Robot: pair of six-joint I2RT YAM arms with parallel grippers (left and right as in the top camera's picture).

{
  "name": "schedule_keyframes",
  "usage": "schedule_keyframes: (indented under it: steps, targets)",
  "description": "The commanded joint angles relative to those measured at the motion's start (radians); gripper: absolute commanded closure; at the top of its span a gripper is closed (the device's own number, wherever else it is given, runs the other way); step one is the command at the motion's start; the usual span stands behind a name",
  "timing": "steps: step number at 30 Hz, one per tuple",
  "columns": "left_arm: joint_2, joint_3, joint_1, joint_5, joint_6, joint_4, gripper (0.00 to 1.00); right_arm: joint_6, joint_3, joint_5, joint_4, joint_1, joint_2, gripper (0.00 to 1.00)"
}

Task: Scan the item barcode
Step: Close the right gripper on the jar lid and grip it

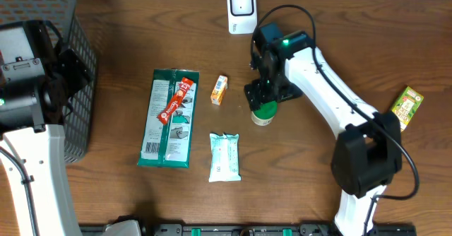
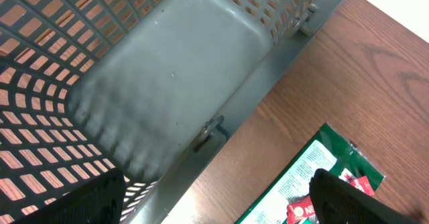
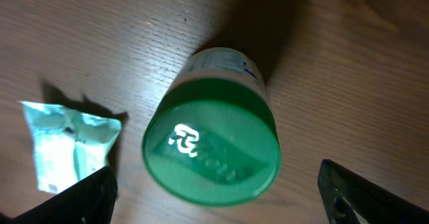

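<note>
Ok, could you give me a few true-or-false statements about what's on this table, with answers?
1. The right gripper hangs open above the green-lidded white jar. True.
2. The pale green wipes packet lies inside the grey plastic basket. False: it lies on the brown wooden table.
3. A red stick packet rests on the large green pouch. True.
4. The left gripper holds the small orange box. False: it is open and empty near the basket; the box lies on the table.
</note>
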Motion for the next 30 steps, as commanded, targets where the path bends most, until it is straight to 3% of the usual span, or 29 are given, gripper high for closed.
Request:
schedule_keyframes:
  steps: [1, 30]
  targets:
    - [0.004, 0.006, 0.004, -0.013, 0.009, 0.000, 0.12, -0.013, -0.005, 0.023, 0.005, 0.014, 0.045, 0.10]
    - [0.004, 0.006, 0.004, -0.013, 0.009, 0.000, 0.12, 0.103, -0.066, 0.023, 0.079, 0.047, 0.121, 0.21]
